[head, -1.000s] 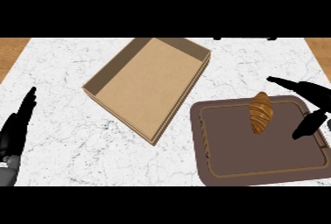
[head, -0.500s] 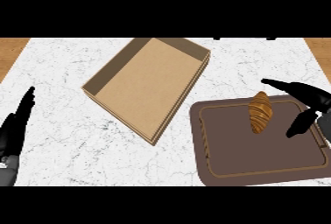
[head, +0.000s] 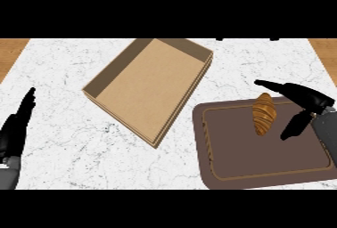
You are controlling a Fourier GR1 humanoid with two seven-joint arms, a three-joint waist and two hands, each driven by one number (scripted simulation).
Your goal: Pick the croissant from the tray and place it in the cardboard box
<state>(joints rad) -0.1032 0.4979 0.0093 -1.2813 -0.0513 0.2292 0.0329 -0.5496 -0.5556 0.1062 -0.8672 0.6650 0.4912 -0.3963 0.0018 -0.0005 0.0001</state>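
A golden-brown croissant [head: 264,113] lies at the far end of the dark brown tray [head: 263,156], pointing away from me. My right hand [head: 304,101] hovers just right of it, open, fingers spread towards the pastry and the thumb lower down, a small gap between them and the croissant. The shallow cardboard box [head: 150,84] sits empty and turned at an angle to the tray's left. My left hand [head: 14,132] rests open at the left edge, fingers up.
The white marble counter [head: 66,67] carries both the box and the tray. Wooden strips show at the far left and right corners. The box's right side comes fairly close to the tray's far left corner.
My right hand has crept leftwards towards the croissant, narrowing the gap. The croissant, tray, box and left hand have stayed put.
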